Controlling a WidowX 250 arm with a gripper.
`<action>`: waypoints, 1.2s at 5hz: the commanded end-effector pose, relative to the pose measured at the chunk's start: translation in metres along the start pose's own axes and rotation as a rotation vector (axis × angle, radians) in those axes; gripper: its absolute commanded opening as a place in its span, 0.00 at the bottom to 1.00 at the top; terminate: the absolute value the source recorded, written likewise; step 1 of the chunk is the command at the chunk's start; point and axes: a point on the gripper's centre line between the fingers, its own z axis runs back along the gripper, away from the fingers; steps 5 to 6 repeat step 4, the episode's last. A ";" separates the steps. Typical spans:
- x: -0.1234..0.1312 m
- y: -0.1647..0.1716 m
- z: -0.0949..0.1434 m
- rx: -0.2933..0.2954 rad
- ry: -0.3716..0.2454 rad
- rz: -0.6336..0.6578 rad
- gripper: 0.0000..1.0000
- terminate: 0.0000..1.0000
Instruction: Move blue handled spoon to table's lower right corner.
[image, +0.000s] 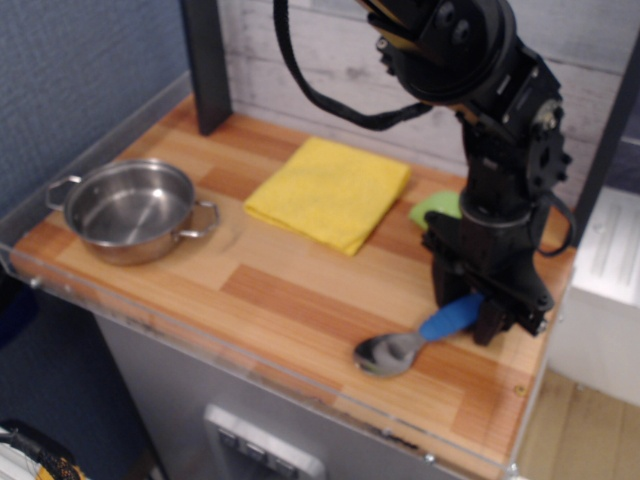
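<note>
The blue handled spoon (440, 323) lies low over the table (300, 290) near its lower right corner. Its metal bowl (386, 352) points toward the front edge and seems to rest on the wood. My gripper (470, 318) points straight down over the far end of the blue handle and is opening to let go of it. The fingers (492, 322) hide the handle's tip. The frame is slightly blurred.
A steel pot (130, 208) stands at the left. A folded yellow cloth (330, 190) lies at the back middle, and a green object (437, 210) sits partly hidden behind my arm. A clear acrylic rim (250, 362) runs along the front edge. A dark post (205, 60) stands at the back left.
</note>
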 end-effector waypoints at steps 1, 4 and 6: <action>0.002 0.001 0.035 0.006 -0.069 0.073 1.00 0.00; -0.003 0.018 0.139 -0.059 -0.222 0.211 1.00 1.00; -0.003 0.018 0.139 -0.059 -0.222 0.211 1.00 1.00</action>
